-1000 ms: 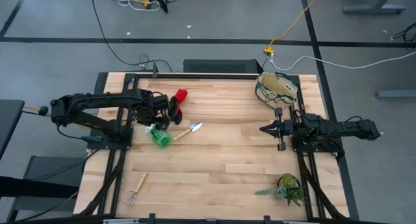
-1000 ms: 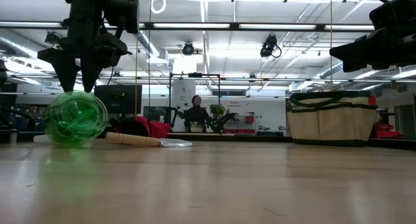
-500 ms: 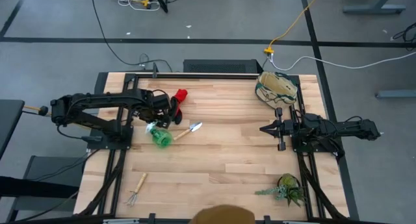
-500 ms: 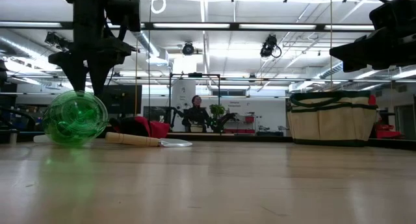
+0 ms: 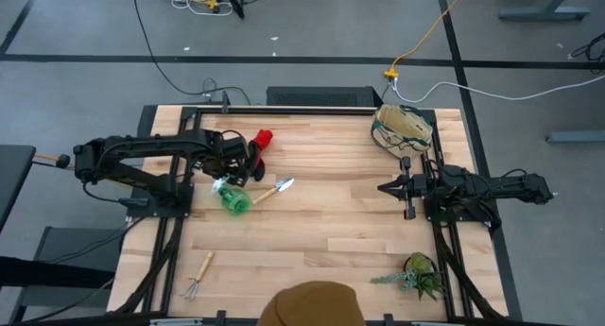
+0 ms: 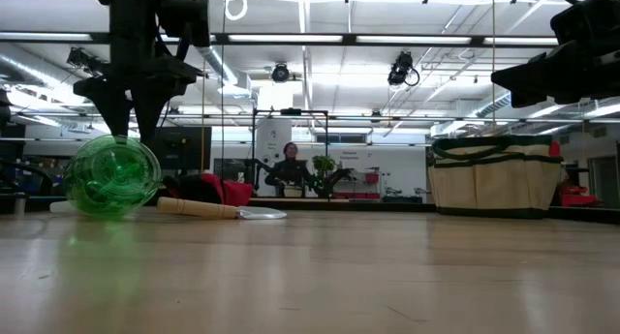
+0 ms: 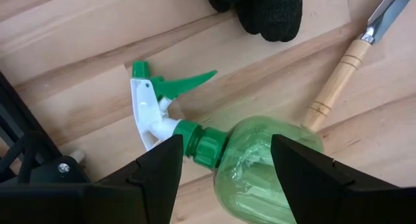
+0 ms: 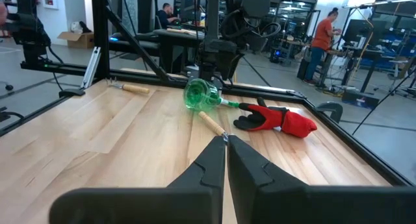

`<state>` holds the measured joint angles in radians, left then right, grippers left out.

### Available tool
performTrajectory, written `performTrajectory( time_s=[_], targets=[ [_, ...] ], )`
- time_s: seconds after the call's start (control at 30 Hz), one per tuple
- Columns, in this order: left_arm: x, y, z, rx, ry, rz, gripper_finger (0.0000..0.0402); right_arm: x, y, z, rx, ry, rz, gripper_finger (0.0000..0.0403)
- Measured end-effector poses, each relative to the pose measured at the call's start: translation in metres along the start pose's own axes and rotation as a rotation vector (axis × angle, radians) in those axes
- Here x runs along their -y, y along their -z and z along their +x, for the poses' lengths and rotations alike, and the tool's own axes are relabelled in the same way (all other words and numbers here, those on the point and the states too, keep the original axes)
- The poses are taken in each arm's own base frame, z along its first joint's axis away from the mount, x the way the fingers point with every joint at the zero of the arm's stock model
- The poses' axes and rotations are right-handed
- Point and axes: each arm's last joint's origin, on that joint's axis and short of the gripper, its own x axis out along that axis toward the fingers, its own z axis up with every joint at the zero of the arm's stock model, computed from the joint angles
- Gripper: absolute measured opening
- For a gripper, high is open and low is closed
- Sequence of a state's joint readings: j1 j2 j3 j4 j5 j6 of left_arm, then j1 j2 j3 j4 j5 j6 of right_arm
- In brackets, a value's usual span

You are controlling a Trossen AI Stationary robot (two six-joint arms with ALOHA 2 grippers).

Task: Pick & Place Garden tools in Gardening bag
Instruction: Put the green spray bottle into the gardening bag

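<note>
A green spray bottle (image 5: 233, 199) lies on its side on the table, its white-and-green trigger head (image 7: 156, 107) toward the left arm. My left gripper (image 7: 227, 143) hangs open above it, pointing down, one finger on each side of the bottle's neck (image 7: 205, 145) without touching; the low view shows the gripper (image 6: 133, 121) just over the bottle (image 6: 111, 174). Red-and-black gloves (image 5: 257, 151), a wooden-handled trowel (image 5: 274, 190) and a small rake (image 5: 198, 276) lie on the wood. The beige-and-green bag (image 5: 404, 128) stands at the far right. My right gripper (image 5: 383, 187) waits shut near it.
A leafy green plant (image 5: 416, 274) lies at the near right corner. The trowel's handle (image 7: 335, 84) lies right beside the bottle, the black glove tip (image 7: 266, 10) just beyond it. A person's head (image 5: 312, 309) shows at the table's near edge. Bare wood spans the middle.
My left gripper has tipped slightly in place, its fingertips swinging a little toward the table's right over the bottle; its opening is unchanged. A person's head has come into the high view at the near edge.
</note>
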<state>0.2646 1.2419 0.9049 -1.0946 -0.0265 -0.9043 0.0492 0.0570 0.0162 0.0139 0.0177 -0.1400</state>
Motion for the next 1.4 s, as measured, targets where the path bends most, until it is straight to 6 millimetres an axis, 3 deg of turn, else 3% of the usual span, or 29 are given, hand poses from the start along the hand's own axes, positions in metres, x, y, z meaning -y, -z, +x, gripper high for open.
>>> performTrajectory(
  time_s=[0.93,1.4],
  targets=[
    [0.0030,-0.0041,-0.0001,0.069,0.011,-0.035,0.0241,0.0000,0.0001,0.0000,0.000,0.000,0.000,0.0023],
    [-0.0009,-0.0015,0.0000,0.054,-0.026,-0.411,0.0241,0.0000,0.0001,0.0000,-0.001,0.000,0.000,0.0023]
  ],
)
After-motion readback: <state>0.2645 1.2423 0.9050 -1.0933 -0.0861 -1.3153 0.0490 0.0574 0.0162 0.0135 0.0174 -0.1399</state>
